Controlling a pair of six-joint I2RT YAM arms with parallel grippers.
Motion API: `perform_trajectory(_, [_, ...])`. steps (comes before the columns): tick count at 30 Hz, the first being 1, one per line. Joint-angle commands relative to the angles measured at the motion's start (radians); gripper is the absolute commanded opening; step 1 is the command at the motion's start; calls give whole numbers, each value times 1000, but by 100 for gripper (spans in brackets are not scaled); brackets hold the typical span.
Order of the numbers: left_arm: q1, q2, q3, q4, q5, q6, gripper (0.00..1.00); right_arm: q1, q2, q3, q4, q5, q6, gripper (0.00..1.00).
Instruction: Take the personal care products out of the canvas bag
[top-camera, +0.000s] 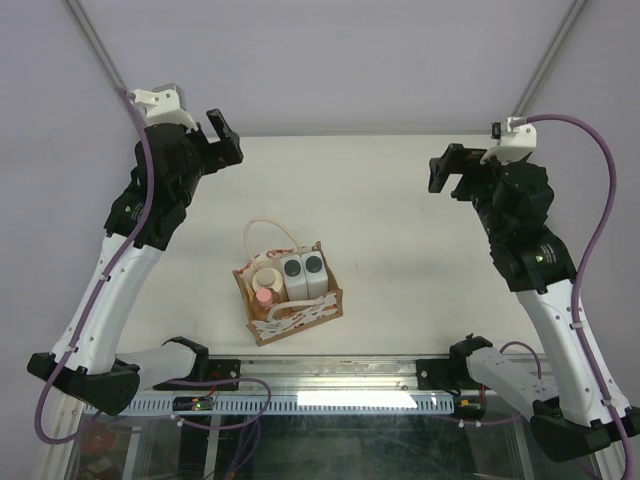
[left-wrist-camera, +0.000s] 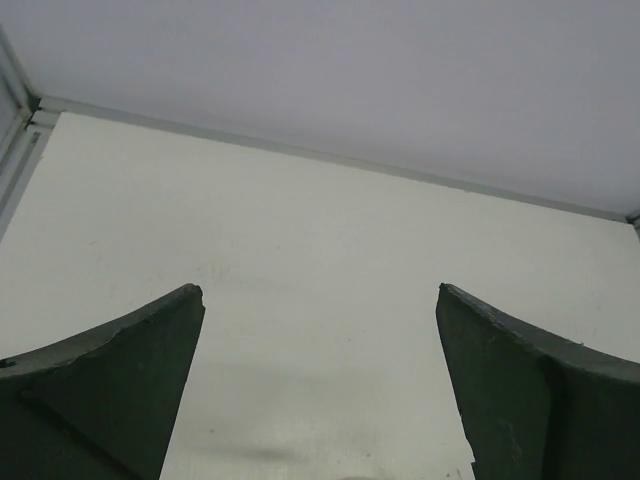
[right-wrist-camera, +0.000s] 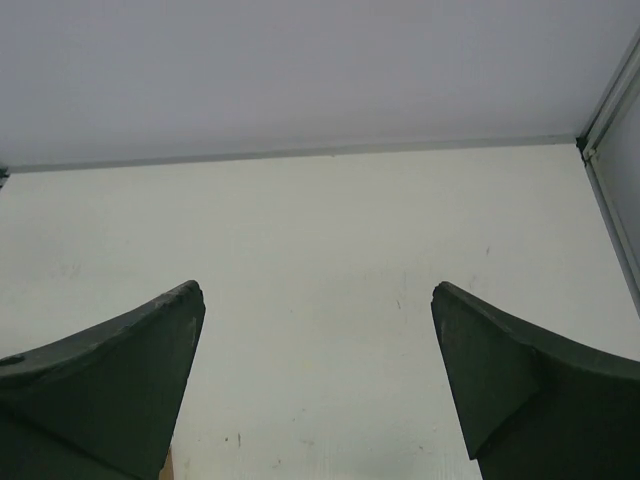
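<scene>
The canvas bag (top-camera: 297, 318) stands on the table near its front edge, left of centre, with one cream rope handle (top-camera: 262, 229) looped up behind it. Inside stand the bottles: the orange one with a pink cap (top-camera: 265, 296), the beige one (top-camera: 266, 277), and two white ones with dark grey caps (top-camera: 293, 268) (top-camera: 314, 265). My left gripper (top-camera: 226, 138) is open and empty, raised at the far left, well away from the bag. My right gripper (top-camera: 445, 170) is open and empty, raised at the far right. Both wrist views show bare table and the pale wall between spread fingers (left-wrist-camera: 120, 370) (right-wrist-camera: 120, 370).
The white table (top-camera: 400, 230) is backed by a pale wall. A metal rail (top-camera: 330, 375) runs along the near edge between the arm bases. A sliver of the tan bag shows at the bottom of the right wrist view (right-wrist-camera: 166, 468).
</scene>
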Motion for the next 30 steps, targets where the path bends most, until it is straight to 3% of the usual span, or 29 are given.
perform_trajectory(1, [80, -19, -38, -14, -7, -39, 99, -17, 24, -23, -26, -48, 21, 100])
perform_trajectory(9, [231, -40, -137, -50, 40, -93, 99, -41, 87, -61, -103, -130, 64, 100])
perform_trajectory(15, [310, -80, -239, -80, 170, -156, 99, -56, 130, -86, -164, -236, 113, 100])
perform_trajectory(24, [357, -204, -449, -114, 471, -251, 99, -44, 186, -124, -186, -529, 190, 100])
perform_trajectory(30, [363, -260, -553, -121, 684, -273, 98, 48, 270, -86, -189, -667, 199, 99])
